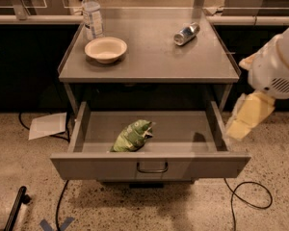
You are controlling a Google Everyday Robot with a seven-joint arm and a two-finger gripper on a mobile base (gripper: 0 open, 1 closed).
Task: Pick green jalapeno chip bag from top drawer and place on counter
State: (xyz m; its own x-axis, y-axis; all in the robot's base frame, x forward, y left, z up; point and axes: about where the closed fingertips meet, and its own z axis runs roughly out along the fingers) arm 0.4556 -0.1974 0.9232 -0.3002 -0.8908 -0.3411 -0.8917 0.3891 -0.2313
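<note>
The green jalapeno chip bag (132, 136) lies in the open top drawer (149, 165), left of centre and near the front panel. The drawer is pulled out under the counter (149, 57). My gripper (245, 117) hangs from the white arm (277, 69) at the right. It is well above and to the right of the drawer's right wall, well to the right of the bag, and holds nothing that I can see.
On the counter stand a water bottle (92, 19) at the back left, a cream bowl (106, 49) in front of it, and a silver can (186, 33) lying at the back right. A sheet of paper (48, 125) and cables (248, 198) lie on the floor.
</note>
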